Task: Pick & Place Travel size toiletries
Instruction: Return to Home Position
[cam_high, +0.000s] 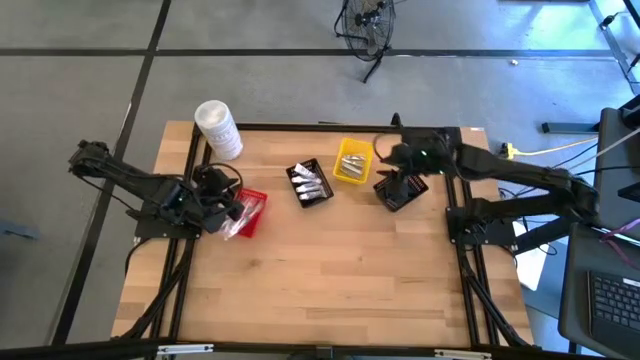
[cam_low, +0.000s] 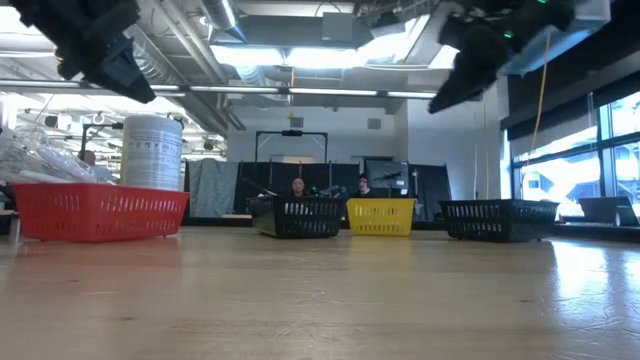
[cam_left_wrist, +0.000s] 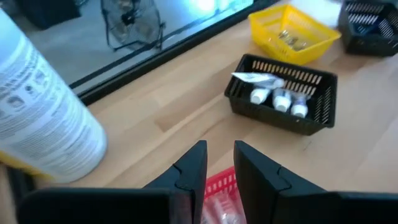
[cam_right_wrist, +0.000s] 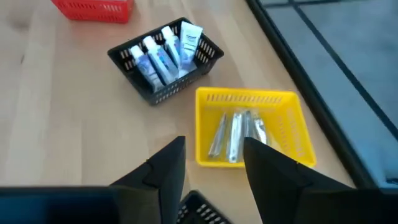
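Left end effector (cam_left_wrist: 221, 148) over red bin (cam_left_wrist: 219, 182), fingers slightly apart, holding nothing. Right end effector (cam_right_wrist: 214, 144) raised near yellow bin (cam_right_wrist: 298, 127), fingers spread. Tubes (cam_right_wrist: 163, 53) in black bin (cam_right_wrist: 127, 57).

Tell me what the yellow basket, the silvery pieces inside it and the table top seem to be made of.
Yellow basket: probably moulded plastic, going by its even bright colour, thin slotted walls and slight sheen.
Silvery pieces: likely metal, since they are pale grey with bright glints, though a foil finish can't be ruled out.
Table top: wood, light-toned and satin, with visible grain and plank seams.
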